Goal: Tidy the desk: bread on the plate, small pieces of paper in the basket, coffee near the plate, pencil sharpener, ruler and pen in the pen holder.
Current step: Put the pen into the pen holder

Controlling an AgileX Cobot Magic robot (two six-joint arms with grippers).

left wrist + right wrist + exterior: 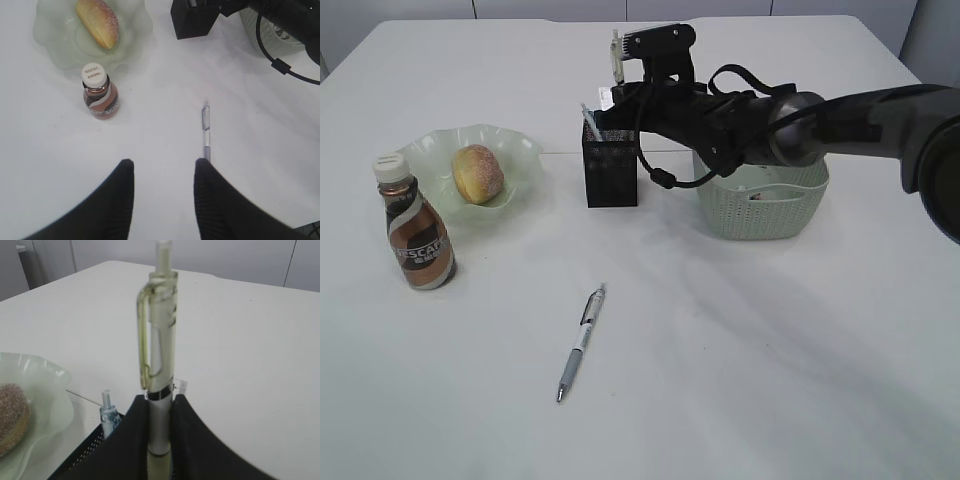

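My right gripper (160, 407) is shut on a pale yellow-green pen (159, 330), held upright right above the black mesh pen holder (611, 165). A blue pen (108, 415) stands in the holder, and a clear ruler tip (180, 386) shows behind the held pen. A second, grey pen (581, 342) lies on the desk (740, 380), just ahead of my open, empty left gripper (164, 170). The bread (478, 172) lies on the plate (525, 150), with the coffee (417, 235) upright beside it. No pencil sharpener is visible; small pieces of paper lie in the green basket.
The green basket (765, 210) stands right of the pen holder, under my right arm (800, 125), whose cable hangs between them. My left arm is outside the exterior view.
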